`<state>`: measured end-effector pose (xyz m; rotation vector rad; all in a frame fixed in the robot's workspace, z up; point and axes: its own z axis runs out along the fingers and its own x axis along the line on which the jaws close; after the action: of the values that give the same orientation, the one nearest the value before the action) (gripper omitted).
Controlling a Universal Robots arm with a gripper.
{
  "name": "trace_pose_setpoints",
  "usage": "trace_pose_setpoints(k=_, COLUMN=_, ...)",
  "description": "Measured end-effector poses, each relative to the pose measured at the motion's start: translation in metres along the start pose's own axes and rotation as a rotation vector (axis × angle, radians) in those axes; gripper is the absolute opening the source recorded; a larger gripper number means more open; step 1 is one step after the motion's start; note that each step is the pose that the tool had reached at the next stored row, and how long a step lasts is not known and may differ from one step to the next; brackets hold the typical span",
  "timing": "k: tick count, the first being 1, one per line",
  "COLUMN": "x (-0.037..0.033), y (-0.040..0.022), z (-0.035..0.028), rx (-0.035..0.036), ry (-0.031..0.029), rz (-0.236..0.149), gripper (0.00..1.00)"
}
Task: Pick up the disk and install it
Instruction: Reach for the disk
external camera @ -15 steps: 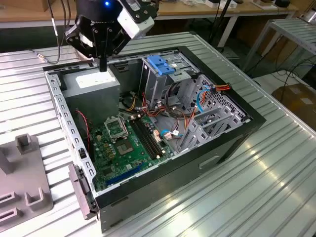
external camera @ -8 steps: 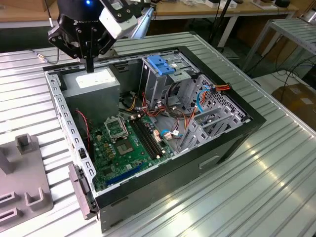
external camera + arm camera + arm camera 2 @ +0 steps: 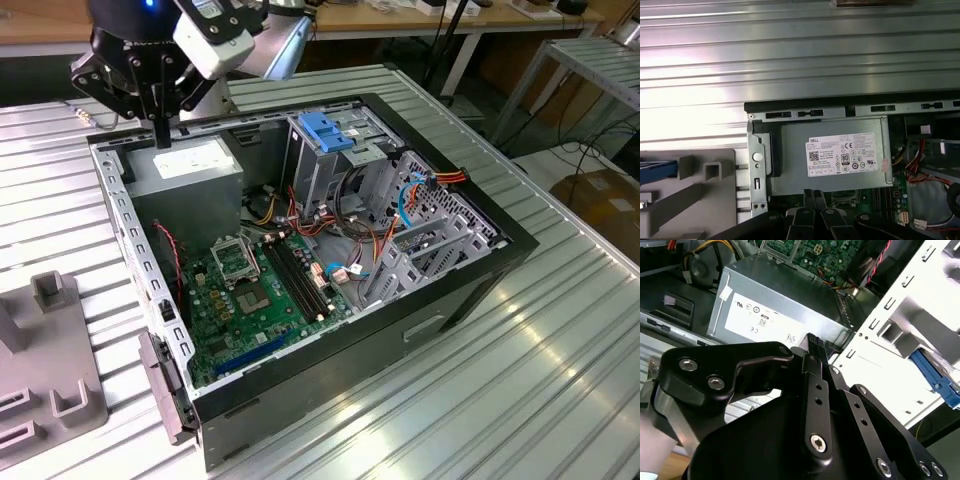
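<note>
The hand [image 3: 161,135], fingers together and empty, hovers over the computer case [image 3: 430,320]; the disk [image 3: 657,167] sits beside the case, not yet picked up.

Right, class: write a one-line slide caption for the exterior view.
Gripper, shut and empty, poised over the power supply at one corner of an open computer case on a slatted metal table.

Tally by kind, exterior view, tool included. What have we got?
computer case: 1
power supply: 1
motherboard: 1
blue clip: 1
grey fixture: 1
tool: 1
Total: 6
</note>
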<state>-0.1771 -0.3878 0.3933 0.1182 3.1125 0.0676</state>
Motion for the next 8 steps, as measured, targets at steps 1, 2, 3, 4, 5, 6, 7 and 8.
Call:
trace_pose_setpoints(k=1, x=0.0066, y=0.0006, z=-0.0001, rx=-0.0001, ry=0.0000, rz=0.000, gripper=0.10)
trace_pose_setpoints(k=2, x=0.0095, y=0.0009, z=-0.0002, rx=0.0000, ry=0.0000, rz=0.000, gripper=0.10)
trace_pose_setpoints(k=3, x=0.0116, y=0.0011, z=-0.0002, rx=0.0000, ry=0.0000, rz=0.000, gripper=0.10)
trace_pose_setpoints(k=4, x=0.0153, y=0.0015, z=-0.0003, rx=0.0000, ry=0.0000, rz=0.000, gripper=0.10)
trace_pose_setpoints(k=5, x=0.0177, y=0.0018, z=-0.0003, rx=0.0000, ry=0.0000, rz=0.000, gripper=0.10)
trace_pose_setpoints(k=6, x=0.0199, y=0.0020, z=-0.0004, rx=0.0000, ry=0.0000, rz=0.000, gripper=0.10)
trace_pose_setpoints(k=7, x=0.0232, y=0.0023, z=-0.0005, rx=0.0000, ry=0.0000, rz=0.000, gripper=0.10)
trace_pose_setpoints(k=8, x=0.0255, y=0.0024, z=-0.0005, rx=0.0000, ry=0.0000, rz=0.000, gripper=0.10)
